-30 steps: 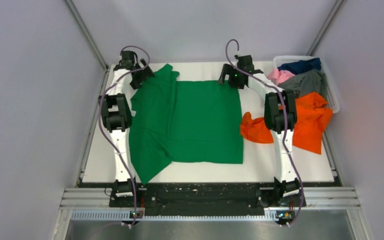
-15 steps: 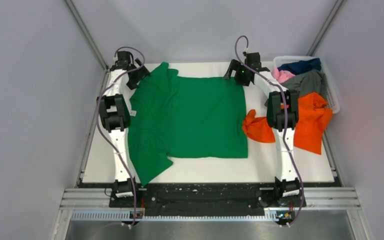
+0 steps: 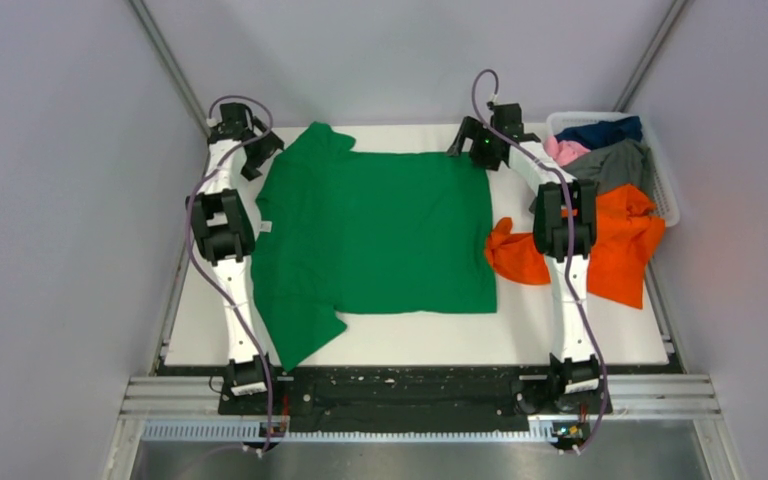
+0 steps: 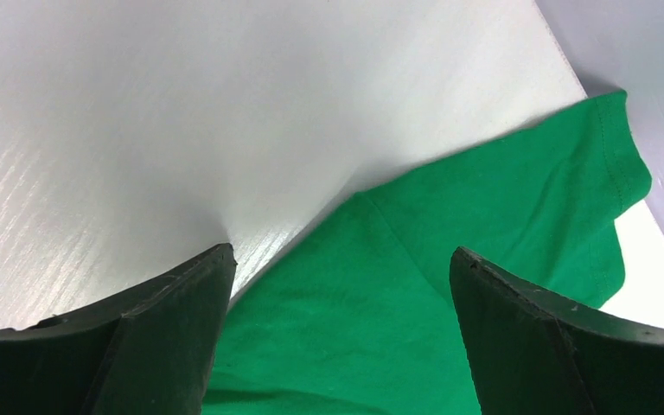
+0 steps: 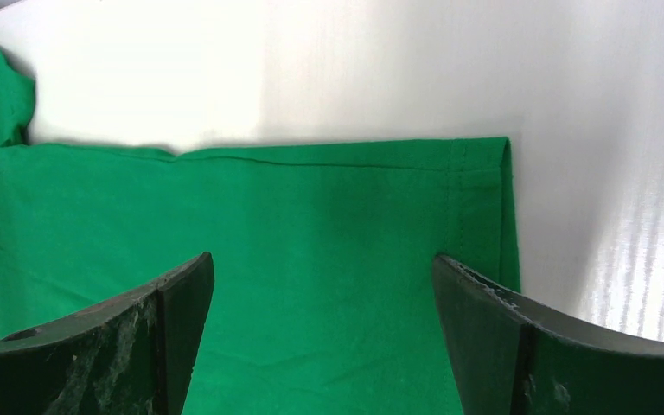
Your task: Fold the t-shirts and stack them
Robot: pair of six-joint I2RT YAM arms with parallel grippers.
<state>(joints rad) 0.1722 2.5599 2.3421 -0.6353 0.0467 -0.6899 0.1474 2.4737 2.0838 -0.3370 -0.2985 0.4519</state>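
**Condition of the workpiece.** The green t-shirt (image 3: 380, 235) lay spread flat across the middle of the white table (image 3: 410, 345). It lay sideways, with its neck end toward the left arm and its straight hem toward the right arm. One short sleeve pointed to the far left corner and the other to the near left edge. The body formed a smooth rectangle with faint creases near the left side. In the right wrist view, the far hem corner (image 5: 484, 173) showed two parallel rows of stitching. In the left wrist view, the far sleeve (image 4: 571, 181) showed a stitched cuff lying on the table.

**Other shirts.** An orange t-shirt (image 3: 625, 240) lay crumpled on the right side of the table, partly hidden by the right arm. Pink (image 3: 560, 150), navy blue (image 3: 600, 130) and grey (image 3: 620, 165) shirts were heaped in the white basket (image 3: 668, 200) at the far right corner.

**Claw state.**
- Left gripper (image 4: 337, 346): released, fingers wide apart over the shoulder area, grasping nothing.
- Right gripper (image 5: 324, 337): released, fingers wide apart over the far hem corner, grasping nothing.

**Markings.** A small white tag (image 3: 267, 227) showed at the shirt's left edge. It was too small to read.
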